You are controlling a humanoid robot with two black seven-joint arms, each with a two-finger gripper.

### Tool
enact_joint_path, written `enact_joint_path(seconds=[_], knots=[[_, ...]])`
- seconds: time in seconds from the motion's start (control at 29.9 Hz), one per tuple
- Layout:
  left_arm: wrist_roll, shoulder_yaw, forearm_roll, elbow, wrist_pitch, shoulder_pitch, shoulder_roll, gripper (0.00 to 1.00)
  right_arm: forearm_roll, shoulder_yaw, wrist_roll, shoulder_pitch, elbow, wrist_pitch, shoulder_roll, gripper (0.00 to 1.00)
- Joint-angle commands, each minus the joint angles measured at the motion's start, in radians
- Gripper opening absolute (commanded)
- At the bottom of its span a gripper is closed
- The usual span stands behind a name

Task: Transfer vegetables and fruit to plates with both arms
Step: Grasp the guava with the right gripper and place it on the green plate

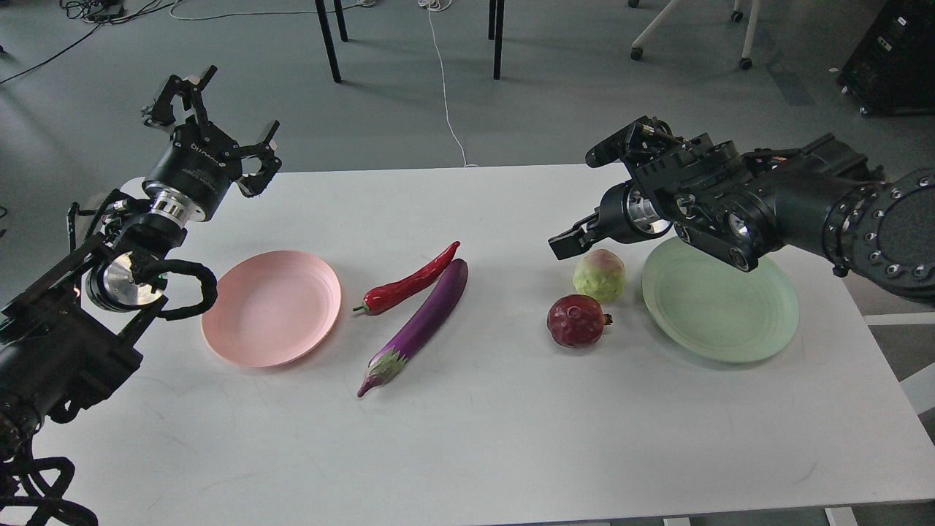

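A pale pink plate [272,307] lies at the table's left and a mint green plate [719,299] at its right, both empty. A red chili pepper [409,281] and a purple eggplant [420,325] lie side by side between them. A dark red pomegranate [577,320] and a yellow-green fruit [599,275] sit just left of the green plate. My left gripper [215,120] is open and empty, raised over the table's back left corner. My right gripper [573,239] hangs just above and left of the yellow-green fruit; its dark fingers cannot be told apart.
The white table [467,438] has its far edge just behind both grippers. My right forearm [803,204] lies over the back of the green plate. Black chair legs [329,40] and a white cable [445,95] are on the floor beyond.
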Motion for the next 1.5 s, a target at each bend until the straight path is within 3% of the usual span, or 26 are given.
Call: enact_joint_path(seconds=[0.0,0.13,0.47,0.77,0.97,1.27,1.47], knots=[[-0.003,0.000,0.000,0.002,-0.004,0.001,0.005,0.98,0.001,-0.046,0.004,-0.007,0.000,0.003,0.005,0.99],[-0.004,0.001,0.000,0.002,-0.006,0.008,0.005,0.98,0.001,-0.058,0.037,-0.025,-0.002,0.003,-0.003,0.96],[-0.006,-0.002,0.000,0.002,-0.006,0.008,0.018,0.98,0.009,-0.048,0.037,-0.107,-0.058,0.001,-0.004,0.92],[-0.014,-0.002,0.000,0.006,-0.006,0.008,0.019,0.98,0.012,-0.055,0.048,-0.047,-0.026,0.006,-0.014,0.60],[-0.014,0.000,0.000,0.005,-0.006,0.008,0.031,0.98,0.008,-0.049,0.048,0.036,-0.011,0.015,-0.125,0.60],[-0.014,0.000,0.000,0.005,-0.006,0.012,0.031,0.98,-0.003,-0.040,0.050,-0.031,0.070,-0.048,-0.414,0.60],[-0.014,0.003,0.000,0.003,-0.006,0.012,0.030,0.98,-0.003,-0.040,0.048,-0.091,0.112,-0.112,-0.477,0.63]])
